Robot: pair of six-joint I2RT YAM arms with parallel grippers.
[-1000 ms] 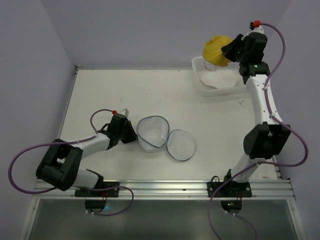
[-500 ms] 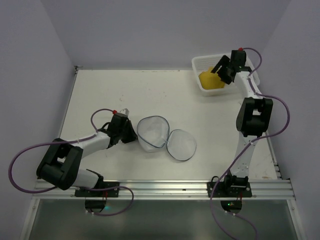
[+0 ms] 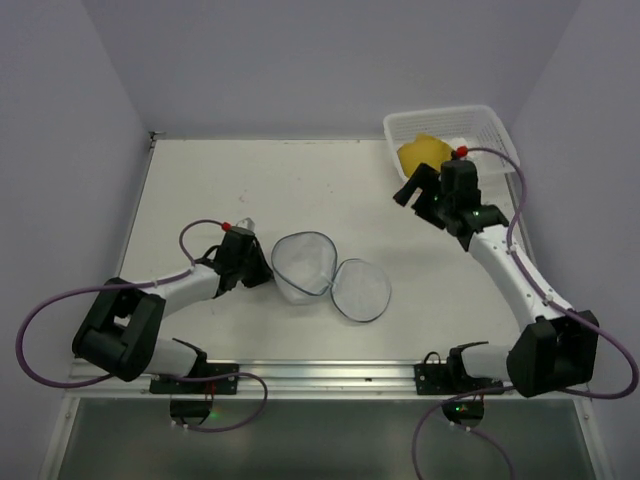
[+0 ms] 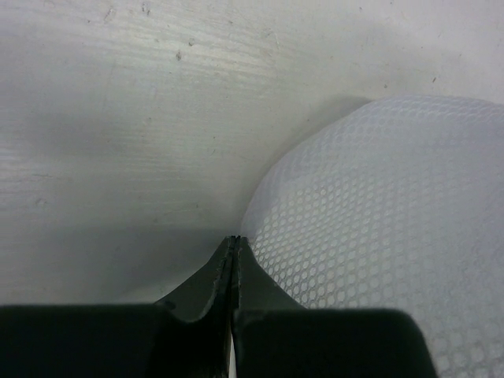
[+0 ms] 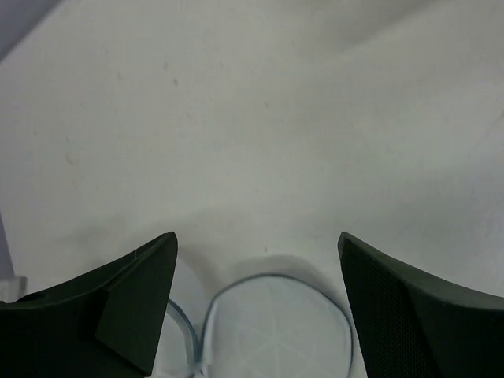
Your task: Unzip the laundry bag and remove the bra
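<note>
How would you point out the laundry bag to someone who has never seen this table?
Go to the middle of the pale table, beside the tips of the shut left gripper. The laundry bag lies there spread open as two round white mesh halves rimmed in dark blue-grey. Unlike the rectangular white lattice basket in the far right corner, it is round and made of fine mesh.

The laundry bag (image 4: pixel 378 236) runs off the left wrist view's right and bottom edges. Whether the left gripper (image 4: pixel 235 246) pinches its mesh, I can't tell.
</note>
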